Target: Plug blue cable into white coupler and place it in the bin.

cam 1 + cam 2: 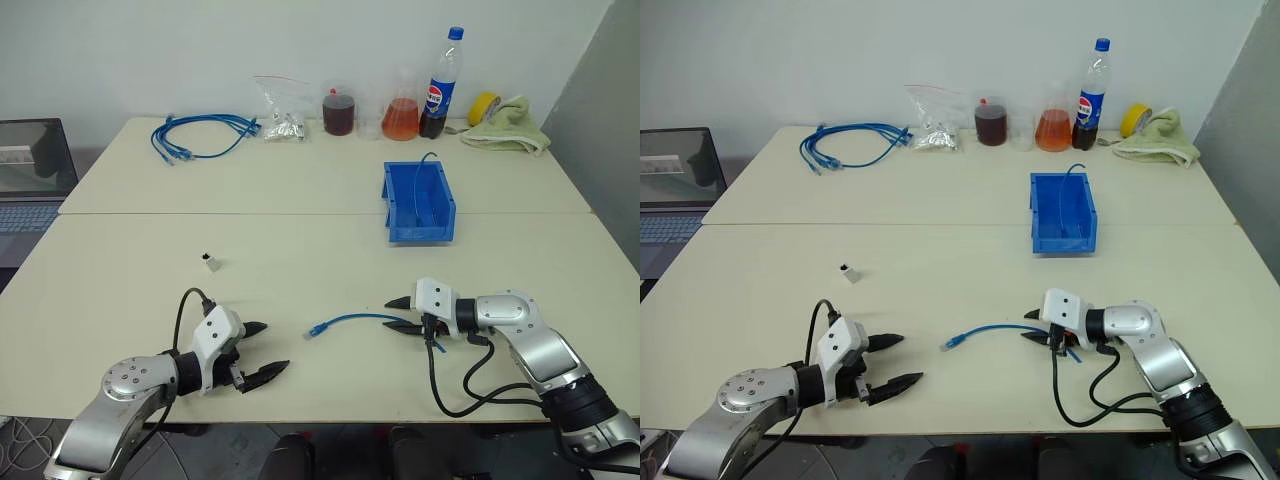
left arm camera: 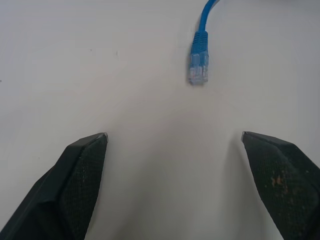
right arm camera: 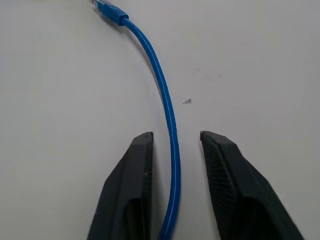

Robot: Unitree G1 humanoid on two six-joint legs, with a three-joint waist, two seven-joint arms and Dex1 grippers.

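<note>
Judging by how things lie, the task is barely begun: nothing is plugged in. A blue cable [image 1: 352, 320] lies on the table [image 1: 300, 260] near its front edge, its clear plug [image 2: 198, 70] free, well apart from the white coupler [image 1: 211, 263], which sits alone toward the left edge. The right gripper [image 3: 175, 185] has its jaws parted around the cable, not pinching it. The left gripper [image 1: 262, 351] has its jaws spread wide, near the plug. The blue bin [image 1: 445, 212] stands further back, already holding another thin cable.
</note>
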